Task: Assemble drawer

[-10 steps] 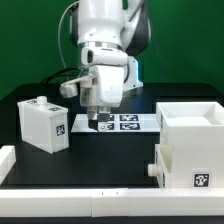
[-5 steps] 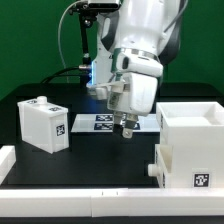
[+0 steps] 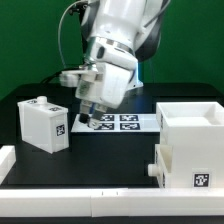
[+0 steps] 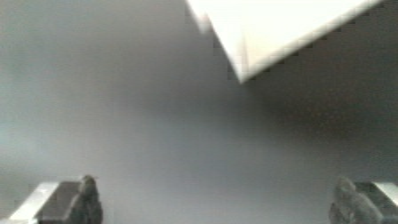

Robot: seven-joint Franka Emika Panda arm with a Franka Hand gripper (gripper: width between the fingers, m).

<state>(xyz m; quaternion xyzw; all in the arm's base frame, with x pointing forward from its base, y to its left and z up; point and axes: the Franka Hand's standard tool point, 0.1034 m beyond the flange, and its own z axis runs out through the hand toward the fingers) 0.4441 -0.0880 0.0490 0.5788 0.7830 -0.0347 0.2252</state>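
Observation:
The drawer lies in parts. One small white tray (image 3: 43, 126) stands at the exterior view's left with its knob on top and a tag on its side. The large open shell (image 3: 190, 118) stands at the right, and a second tray (image 3: 185, 165) with a side knob sits in its lower part. My gripper (image 3: 85, 119) hangs tilted above the table near the left end of the marker board (image 3: 118, 122), touching nothing. In the wrist view my gripper (image 4: 214, 200) is open with its fingers (image 4: 68, 198) wide apart and nothing between them. A blurred white corner (image 4: 294, 35) shows beyond.
Low white rails (image 3: 20, 165) edge the black table at the left and along the front (image 3: 100, 208). A green wall stands behind the arm. Bare black table lies between the left tray and the right parts.
The arm swung toward the exterior view's right, then back left. The gripper is now tilted and closer to the left tray. The drawer parts have not moved.

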